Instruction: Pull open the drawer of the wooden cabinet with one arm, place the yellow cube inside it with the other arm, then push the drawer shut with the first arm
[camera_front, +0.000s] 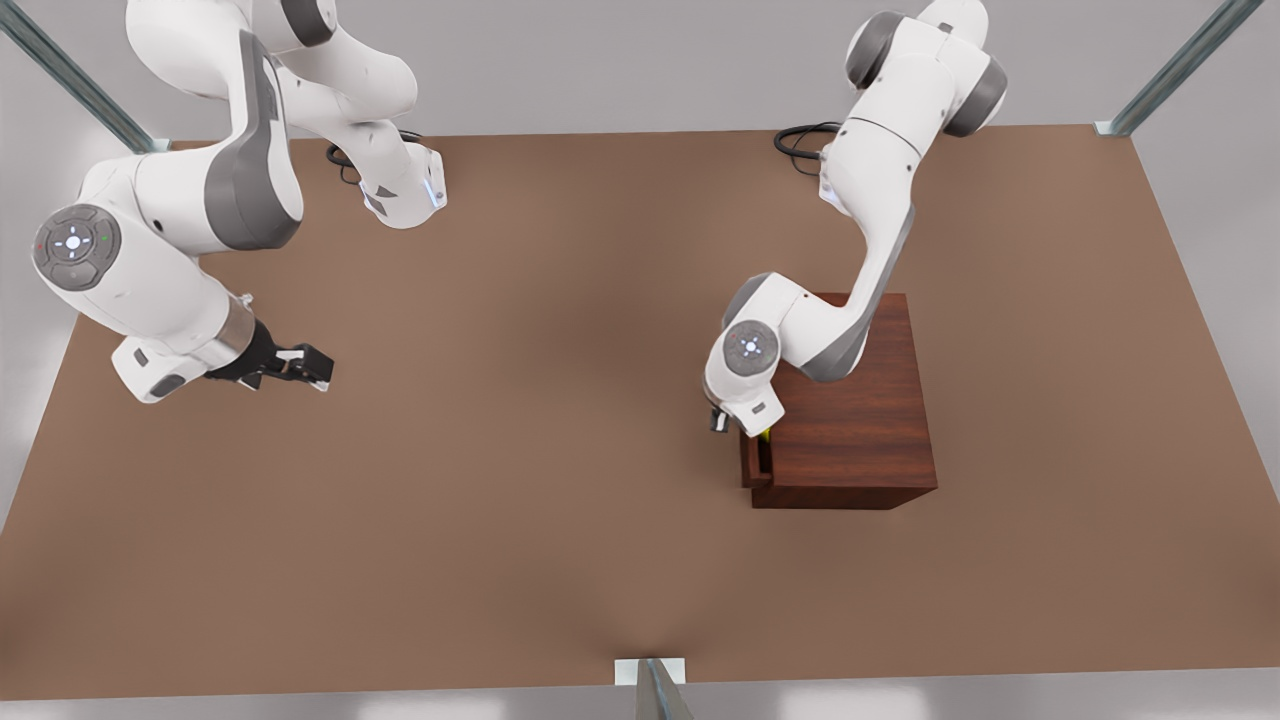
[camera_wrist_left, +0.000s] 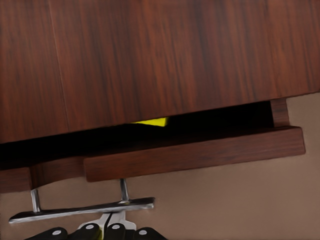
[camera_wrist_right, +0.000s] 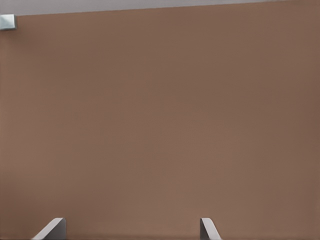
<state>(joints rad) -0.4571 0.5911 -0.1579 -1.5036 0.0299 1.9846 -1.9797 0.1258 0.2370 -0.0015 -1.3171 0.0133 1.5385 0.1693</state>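
I'm pressing my left gripper, fingers together, squarely against the handle of the wooden cabinet, pushing straight with the yellow cube inside the drawer, while my right gripper is waiting apart.

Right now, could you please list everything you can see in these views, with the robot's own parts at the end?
wooden cabinet: one, dark reddish-brown, on the table toward the front view's right, drawer slightly open.
yellow cube: one, yellow, a sliver seen inside the drawer gap.
handle: one, silver, on the drawer front.
table: one, brown, under everything.
cables: two, black, by the arm bases.
left gripper: one, at the drawer front, by the handle.
right gripper: one, black, open, waiting above the table at the front view's left.
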